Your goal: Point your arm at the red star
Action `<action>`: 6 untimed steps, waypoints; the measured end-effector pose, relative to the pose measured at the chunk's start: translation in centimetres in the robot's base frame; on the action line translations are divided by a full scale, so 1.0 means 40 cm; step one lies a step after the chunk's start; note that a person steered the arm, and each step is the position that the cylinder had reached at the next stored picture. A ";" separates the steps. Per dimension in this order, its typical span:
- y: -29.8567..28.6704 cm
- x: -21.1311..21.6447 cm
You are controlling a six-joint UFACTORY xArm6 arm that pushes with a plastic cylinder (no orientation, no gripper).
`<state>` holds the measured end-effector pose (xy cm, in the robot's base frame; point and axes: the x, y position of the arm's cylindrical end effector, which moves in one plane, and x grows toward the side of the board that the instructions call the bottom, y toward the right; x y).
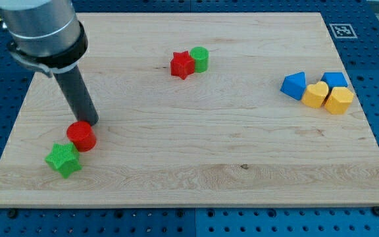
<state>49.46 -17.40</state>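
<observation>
The red star (pixel 182 64) lies on the wooden board (pixel 196 164) near the view's top centre, touching a green cylinder (pixel 200 59) on its right. My tip (pixel 92 123) is at the view's left, far from the red star. It stands just above and to the right of a red cylinder (pixel 81 135), touching or nearly touching it. A green star (pixel 63 159) lies just below and left of the red cylinder.
A cluster sits at the view's right: a blue triangular block (pixel 295 85), a yellow heart (pixel 317 95), a yellow hexagon (pixel 339 100) and a blue block (pixel 335 80). The arm's grey body (pixel 41 29) fills the top left corner.
</observation>
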 end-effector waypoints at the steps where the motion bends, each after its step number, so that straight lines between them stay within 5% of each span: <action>1: 0.009 0.030; 3: 0.185 -0.208; 6: 0.291 -0.224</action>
